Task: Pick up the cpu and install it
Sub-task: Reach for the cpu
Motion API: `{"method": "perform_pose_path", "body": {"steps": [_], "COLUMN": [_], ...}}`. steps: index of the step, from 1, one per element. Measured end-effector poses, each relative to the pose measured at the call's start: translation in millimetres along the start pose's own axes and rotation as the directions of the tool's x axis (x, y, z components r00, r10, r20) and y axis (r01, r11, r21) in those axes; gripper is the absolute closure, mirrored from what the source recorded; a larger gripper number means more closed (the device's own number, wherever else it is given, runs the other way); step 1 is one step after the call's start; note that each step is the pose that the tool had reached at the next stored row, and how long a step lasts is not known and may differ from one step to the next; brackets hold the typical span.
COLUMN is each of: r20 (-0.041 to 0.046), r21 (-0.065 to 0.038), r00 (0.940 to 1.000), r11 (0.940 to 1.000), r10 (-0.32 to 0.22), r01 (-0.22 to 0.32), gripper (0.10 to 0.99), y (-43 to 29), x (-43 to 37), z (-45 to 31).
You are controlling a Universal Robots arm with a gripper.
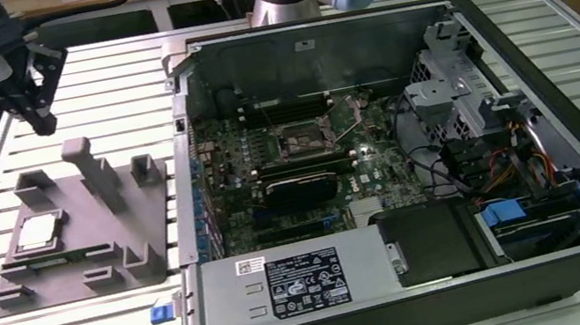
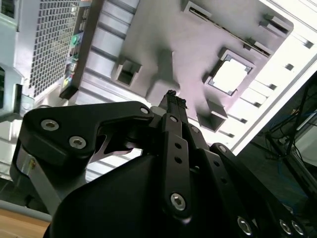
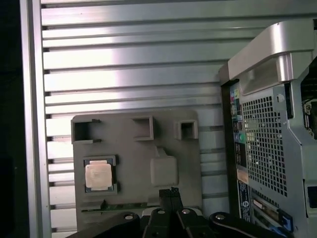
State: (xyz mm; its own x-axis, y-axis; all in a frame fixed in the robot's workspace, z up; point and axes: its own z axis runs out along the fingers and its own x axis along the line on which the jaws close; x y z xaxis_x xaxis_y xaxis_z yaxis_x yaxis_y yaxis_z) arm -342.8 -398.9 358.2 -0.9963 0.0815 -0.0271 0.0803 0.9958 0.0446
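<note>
Claw (image 1: 43,125) is closed, tips pressed together with nothing between them. It hangs above the grey holder (image 1: 102,249), near its upright post.

The cpu (image 1: 37,234) sits flat in its square recess on the holder, at about 6 o'clock from the claw in the exterior view and well apart from it. Both wrist views show the silver lid clearly (image 3: 97,174) (image 2: 230,77). It hasn't been picked up.

The socket (image 1: 303,136) is on the motherboard inside the open PC case (image 1: 562,79), at roughly 3 o'clock from the holder in the exterior view. I can't tell whether its retention frame is open.

Risks as I judge them:
- If I descend with the tips closed, I'd press on the lid instead of straddling it.
- The recess walls hug the chip, so a small offset would land a tip on the wall or tilt the chip.
- The lid is thin and smooth, so the grip is marginal and it could slip in transit.
- The holder's upright post (image 1: 88,167) stands near the chip, so the linkage could clip it.
- The case wall is a collision point on the way over.
- A tilted or rotated drop into the socket could bend pins.
</note>
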Motion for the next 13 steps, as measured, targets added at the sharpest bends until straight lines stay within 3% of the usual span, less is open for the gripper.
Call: {"method": "perform_pose_path", "body": {"steps": [13], "r20": [0.0001], "r21": [0.000], "r00": [1.0000], "r11": [1.0000], "r10": [0.001], "r01": [-0.001], "gripper": [0.980], "y": [-4.1], "x": [39.3], "z": [20.6]}}
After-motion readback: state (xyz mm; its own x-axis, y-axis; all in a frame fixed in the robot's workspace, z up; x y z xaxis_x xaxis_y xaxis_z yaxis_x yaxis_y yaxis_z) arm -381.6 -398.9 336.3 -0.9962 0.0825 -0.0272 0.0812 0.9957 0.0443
